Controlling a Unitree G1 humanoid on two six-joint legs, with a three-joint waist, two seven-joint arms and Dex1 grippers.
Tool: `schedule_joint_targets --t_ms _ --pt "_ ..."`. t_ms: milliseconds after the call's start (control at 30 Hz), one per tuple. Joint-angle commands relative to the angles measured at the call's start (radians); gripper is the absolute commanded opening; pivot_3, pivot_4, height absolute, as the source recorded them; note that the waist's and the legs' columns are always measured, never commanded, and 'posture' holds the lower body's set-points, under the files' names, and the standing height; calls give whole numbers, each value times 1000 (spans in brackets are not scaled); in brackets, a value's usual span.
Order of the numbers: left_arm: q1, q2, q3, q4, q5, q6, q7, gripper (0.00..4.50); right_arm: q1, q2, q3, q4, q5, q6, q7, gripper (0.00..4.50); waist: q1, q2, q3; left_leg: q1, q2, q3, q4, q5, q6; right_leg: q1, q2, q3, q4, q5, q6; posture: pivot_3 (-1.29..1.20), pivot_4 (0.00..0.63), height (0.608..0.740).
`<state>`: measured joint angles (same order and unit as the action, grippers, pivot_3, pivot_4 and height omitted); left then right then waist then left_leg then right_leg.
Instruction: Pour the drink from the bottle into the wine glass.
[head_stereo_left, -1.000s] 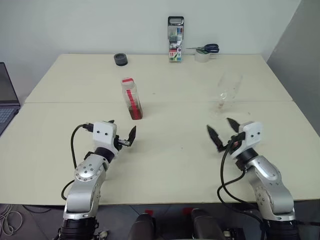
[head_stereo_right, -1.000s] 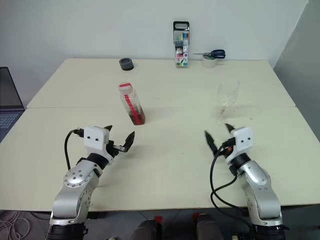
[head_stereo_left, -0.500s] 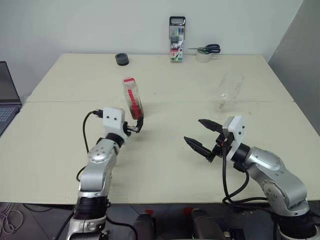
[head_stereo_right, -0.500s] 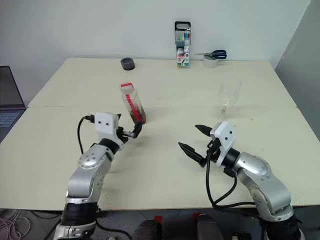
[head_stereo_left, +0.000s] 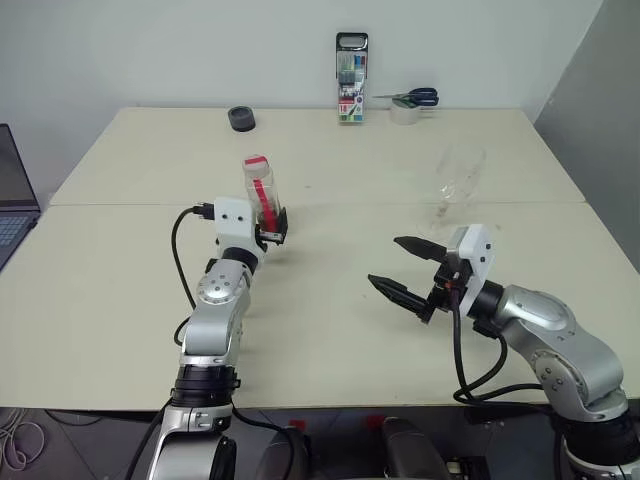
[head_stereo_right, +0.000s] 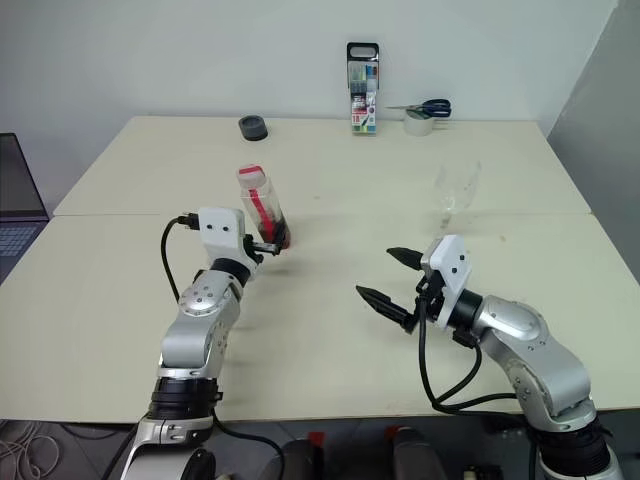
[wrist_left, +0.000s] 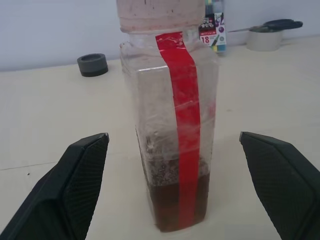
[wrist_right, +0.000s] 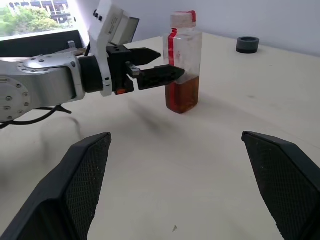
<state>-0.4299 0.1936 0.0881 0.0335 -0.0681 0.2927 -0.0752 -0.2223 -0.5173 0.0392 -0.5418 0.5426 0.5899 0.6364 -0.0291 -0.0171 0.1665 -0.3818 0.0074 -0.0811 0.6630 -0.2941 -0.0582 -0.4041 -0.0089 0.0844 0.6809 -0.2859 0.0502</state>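
Bottle (head_stereo_left: 262, 195) stands upright left of the table's (head_stereo_left: 330, 300) middle, directly ahead of the wide-open, empty left gripper (head_stereo_left: 275, 228). Left wrist view: it stands between both fingers (wrist_left: 80, 185), untouched. Right wrist view: the right gripper (wrist_right: 175, 190) gapes empty, well short.

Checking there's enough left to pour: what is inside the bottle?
The bottle holds reddish-brown drink only in its bottom part; above that it looks empty. The red label strip covers a narrow band, and the cap is on.
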Motion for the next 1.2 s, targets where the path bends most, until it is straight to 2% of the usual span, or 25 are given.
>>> schedule_joint_targets --t_ms 33,300,667,1067,1200 --pt "-42 0 14 16 8 -33 15 4484 -50 -28 -36 -30 65 32 37 4500 0 0 0 0 0 0 0 0 0 0 0 0 0 0 0 0 150 740" --pt "-123 -9 22 101 -1 -58 22 4484 -121 -50 -52 -10 99 61 49 4500 0 0 0 -1 0 -1 0 0 0 0 0 -1 0 0 0 0 150 740" --pt "-260 -27 21 250 24 -107 84 4484 -135 -51 -59 1 97 63 44 4500 0 -1 0 -1 -1 -1 0 0 0 0 -1 -1 0 0 0 0 150 740" --pt "-304 -35 21 319 27 -104 120 4484 -144 -63 -72 12 101 68 48 4500 0 -1 0 -1 -1 -1 0 0 0 0 -1 -1 0 0 0 0 150 740" --pt "-309 -32 17 326 23 -116 102 3531 -150 -62 -71 20 99 66 48 4500 0 -1 0 -1 -1 -1 0 0 0 0 -1 -1 0 0 0 0 150 740"
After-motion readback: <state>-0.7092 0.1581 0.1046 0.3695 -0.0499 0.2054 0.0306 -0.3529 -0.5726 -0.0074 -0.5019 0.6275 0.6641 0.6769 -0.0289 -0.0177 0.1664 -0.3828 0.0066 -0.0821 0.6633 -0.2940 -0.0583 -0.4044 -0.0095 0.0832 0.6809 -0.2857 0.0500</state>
